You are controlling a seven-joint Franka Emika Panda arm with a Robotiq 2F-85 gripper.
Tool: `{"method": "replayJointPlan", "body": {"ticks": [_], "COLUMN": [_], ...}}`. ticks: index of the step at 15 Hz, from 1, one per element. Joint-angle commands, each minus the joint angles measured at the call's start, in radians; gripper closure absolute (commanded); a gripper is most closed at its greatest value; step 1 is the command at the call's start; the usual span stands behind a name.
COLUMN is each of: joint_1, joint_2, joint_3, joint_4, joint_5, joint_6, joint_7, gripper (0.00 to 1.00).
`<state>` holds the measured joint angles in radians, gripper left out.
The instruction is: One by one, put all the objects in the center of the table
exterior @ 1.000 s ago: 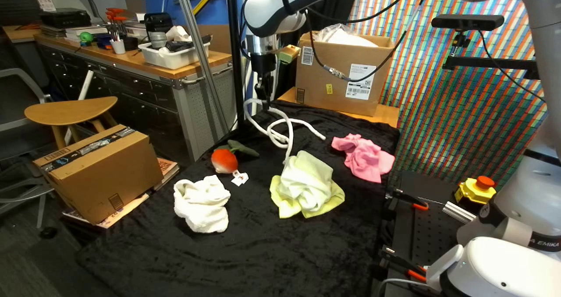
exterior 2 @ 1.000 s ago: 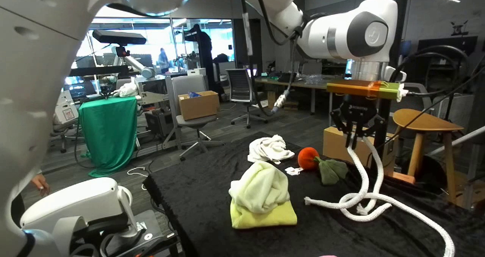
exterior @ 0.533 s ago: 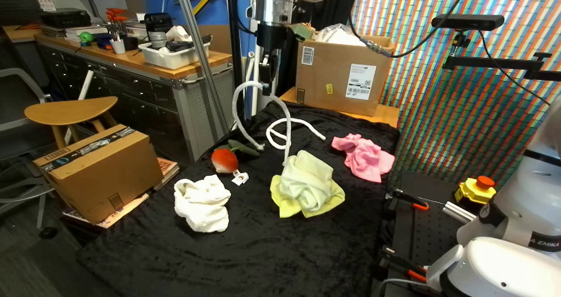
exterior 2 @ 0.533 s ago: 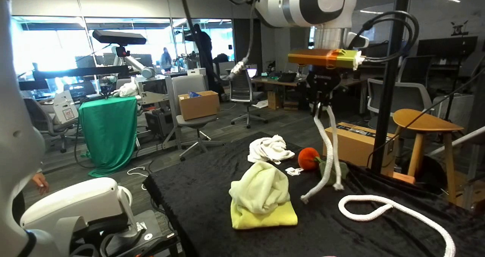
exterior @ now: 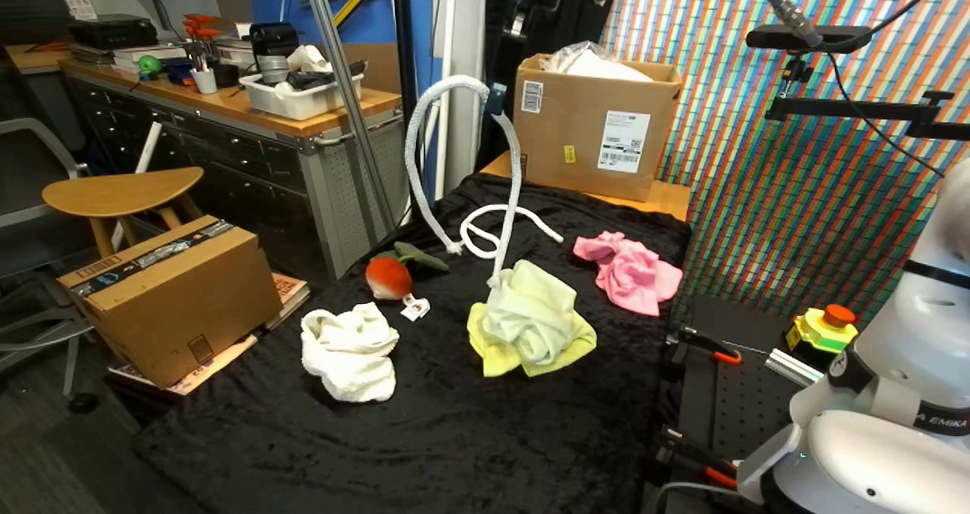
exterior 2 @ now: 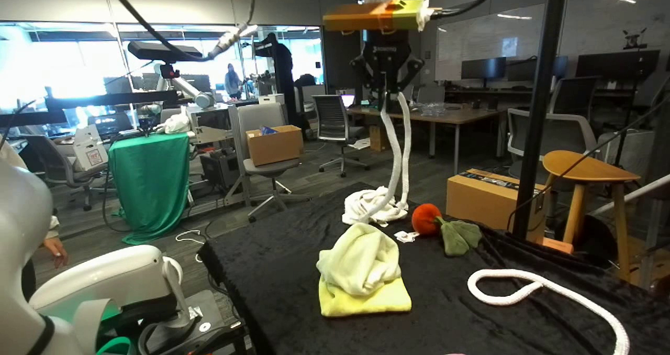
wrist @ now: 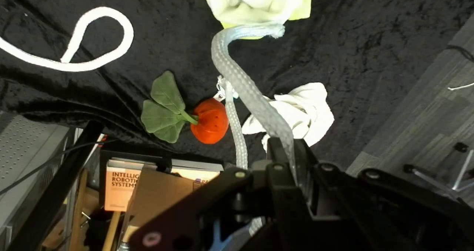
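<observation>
High above the black table (exterior: pixel 470 446), my gripper (exterior 2: pixel 388 99) is shut on a white rope (exterior 2: pixel 396 153). Two strands hang from the fingers. In the wrist view the rope (wrist: pixel 255 95) runs out between the fingertips. One end hangs close to a pale cloth (exterior 2: pixel 361 255) heaped on a yellow-green cloth (exterior 2: pixel 366 302); I cannot tell if they touch. A white cloth (exterior: pixel 350 355) lies crumpled beside them. The red ball-like thing (exterior 2: pixel 425 220) has green leaves. The pink cloth (exterior: pixel 629 271) lies near the robot side. Another white rope (wrist: pixel 126 32) lies looped on the table.
A large cardboard box (exterior: pixel 591 127) stands behind the table, a smaller box (exterior: pixel 182 294) on some books beside it. A black post (exterior 2: pixel 539 109) rises at the table's edge. A yellow stop button (exterior: pixel 822 328) sits by the robot base (exterior: pixel 902 347).
My gripper has risen and moved from above the looped rope toward the cloth pile. The held rope has lifted away from the looped one; its strands now hang apart from it.
</observation>
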<state>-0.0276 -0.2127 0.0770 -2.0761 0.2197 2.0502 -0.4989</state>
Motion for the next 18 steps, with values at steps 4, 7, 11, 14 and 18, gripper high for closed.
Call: {"method": "replayJointPlan", "body": {"ticks": [4,7,11,14,18], "joint_1": [0.137,0.197,0.248,0.240,0.205], "joint_2": [-0.210,-0.233,-0.202,-0.142,-0.045], "joint_3": [-0.034,-0.029,-0.019,-0.010,-0.015], "joint_4": [-0.170,-0.223,-0.289,-0.313,-0.301], "joint_5": [0.014,0.025,0.044,0.037,0.025], "joint_6": [0.003,0.005,0.026,0.065,0.158], "joint_7": [-0.023,-0.017,0.019,0.087,0.197], "gripper": [0.93,0.93,0.93,0.93,0.93]}}
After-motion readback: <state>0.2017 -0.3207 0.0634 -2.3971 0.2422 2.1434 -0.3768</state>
